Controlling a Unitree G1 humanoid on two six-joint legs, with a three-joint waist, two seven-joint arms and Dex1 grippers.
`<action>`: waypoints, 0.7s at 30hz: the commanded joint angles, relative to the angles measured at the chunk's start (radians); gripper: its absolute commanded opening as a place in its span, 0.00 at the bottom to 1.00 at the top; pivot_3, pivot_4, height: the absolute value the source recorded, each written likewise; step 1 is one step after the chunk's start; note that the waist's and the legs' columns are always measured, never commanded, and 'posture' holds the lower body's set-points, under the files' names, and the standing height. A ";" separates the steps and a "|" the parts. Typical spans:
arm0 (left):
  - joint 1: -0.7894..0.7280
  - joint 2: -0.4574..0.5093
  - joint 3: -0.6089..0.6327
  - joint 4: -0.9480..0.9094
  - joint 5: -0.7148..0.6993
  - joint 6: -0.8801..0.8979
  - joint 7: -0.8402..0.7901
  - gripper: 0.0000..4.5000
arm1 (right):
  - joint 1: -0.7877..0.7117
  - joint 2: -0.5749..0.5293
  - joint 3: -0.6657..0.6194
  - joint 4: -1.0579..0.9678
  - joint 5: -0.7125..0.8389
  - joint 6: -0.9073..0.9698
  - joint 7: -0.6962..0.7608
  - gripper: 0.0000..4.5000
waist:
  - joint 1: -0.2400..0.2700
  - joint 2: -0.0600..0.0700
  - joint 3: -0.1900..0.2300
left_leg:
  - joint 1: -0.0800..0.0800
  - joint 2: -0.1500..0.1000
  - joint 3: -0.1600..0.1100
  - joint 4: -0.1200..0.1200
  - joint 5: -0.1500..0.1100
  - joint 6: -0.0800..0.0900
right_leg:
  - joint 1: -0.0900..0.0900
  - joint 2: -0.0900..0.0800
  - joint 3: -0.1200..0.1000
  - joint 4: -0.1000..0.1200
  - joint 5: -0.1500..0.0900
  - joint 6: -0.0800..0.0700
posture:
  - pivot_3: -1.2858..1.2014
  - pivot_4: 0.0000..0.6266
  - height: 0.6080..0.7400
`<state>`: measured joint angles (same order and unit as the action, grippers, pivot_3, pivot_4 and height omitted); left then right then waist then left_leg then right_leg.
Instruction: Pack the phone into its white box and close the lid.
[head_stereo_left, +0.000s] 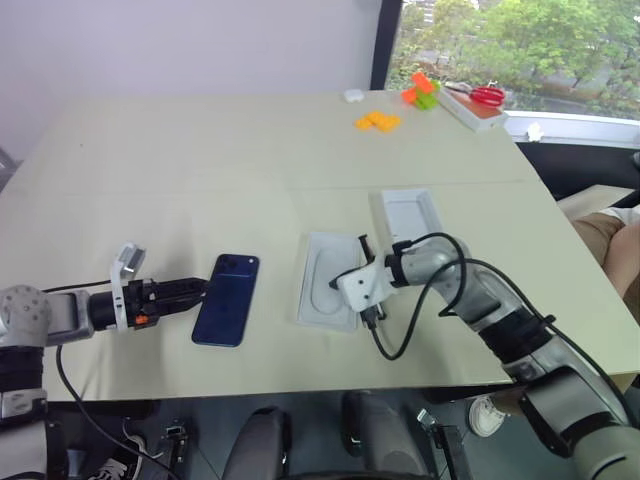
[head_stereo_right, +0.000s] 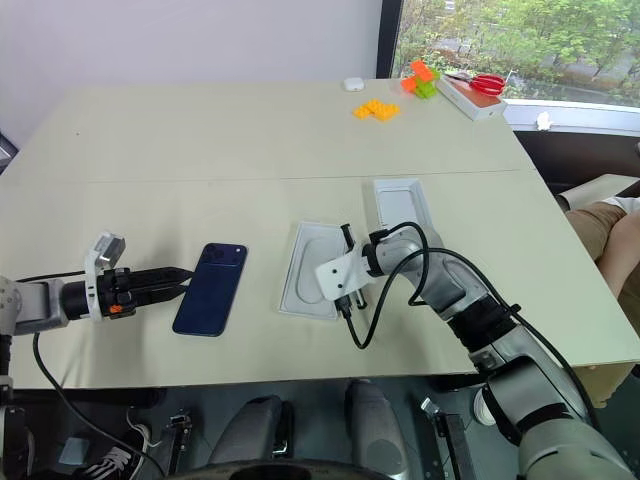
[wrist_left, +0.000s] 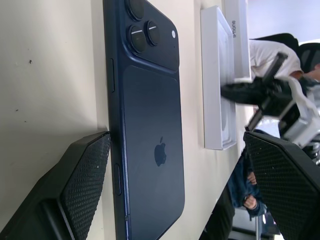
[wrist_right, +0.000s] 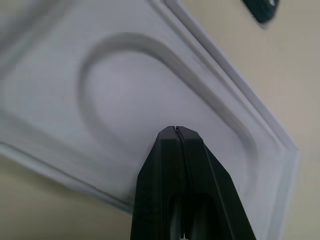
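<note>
The dark navy phone (head_stereo_left: 227, 298) lies back up on the table, camera bump at its far end. My left gripper (head_stereo_left: 200, 288) is open at the phone's left long edge. One finger (wrist_left: 82, 170) is low by that edge and the other is above the phone. Right of the phone lies the white box (head_stereo_left: 304, 288) with a white oval-recess insert (head_stereo_left: 322, 270) in it. My right gripper (head_stereo_left: 340, 284) hovers shut over that insert, pointing left and down. The lid (head_stereo_left: 408, 215) lies white inside up, just beyond it.
Orange blocks (head_stereo_left: 377, 121), orange and green blocks (head_stereo_left: 422, 90), red scissors (head_stereo_left: 487, 95) on a flat white box and a small white object (head_stereo_left: 352, 96) lie at the far right corner. A seated person's leg (head_stereo_left: 605, 232) is beyond the table's right edge.
</note>
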<state>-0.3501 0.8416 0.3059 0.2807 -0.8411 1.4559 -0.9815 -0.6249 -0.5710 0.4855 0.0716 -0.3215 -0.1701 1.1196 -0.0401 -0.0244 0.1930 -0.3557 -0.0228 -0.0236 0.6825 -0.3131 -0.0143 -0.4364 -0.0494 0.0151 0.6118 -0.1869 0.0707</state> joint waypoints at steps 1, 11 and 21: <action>0.002 -0.010 0.005 -0.015 -0.015 0.020 0.009 1.00 | 0.000 0.024 -0.009 -0.049 0.026 0.051 0.002 0.01 | 0.000 0.000 0.000 | 0.000 0.000 0.000 0.000 0.000 0.000 | 0.000 0.000 0.000 0.000 0.000 0.000 | 0.52 0.24 1.00; -0.025 -0.043 0.062 -0.035 -0.052 0.090 0.044 1.00 | -0.146 0.125 0.006 -0.034 -0.004 0.101 -0.073 0.01 | 0.006 -0.001 0.000 | -0.002 0.000 -0.001 -0.001 0.000 0.000 | -0.002 0.000 0.000 0.000 0.001 -0.001 | 0.52 0.24 1.00; 0.013 -0.069 0.075 -0.172 -0.154 0.159 0.147 1.00 | -0.192 0.168 0.157 0.050 -0.164 -0.057 -0.114 0.01 | 0.002 -0.001 0.001 | -0.019 -0.003 -0.001 0.000 0.001 -0.002 | -0.019 -0.007 -0.001 0.003 0.002 0.000 | 0.52 0.24 1.00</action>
<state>-0.3421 0.7699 0.3699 0.1374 -0.9530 1.6069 -0.8376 -0.7931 -0.4108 0.6367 0.1231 -0.4668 -0.1974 1.0243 -0.0379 -0.0251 0.1935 -0.3747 -0.0259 -0.0242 0.6821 -0.3124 -0.0164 -0.4561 -0.0566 0.0142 0.6144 -0.1844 0.0709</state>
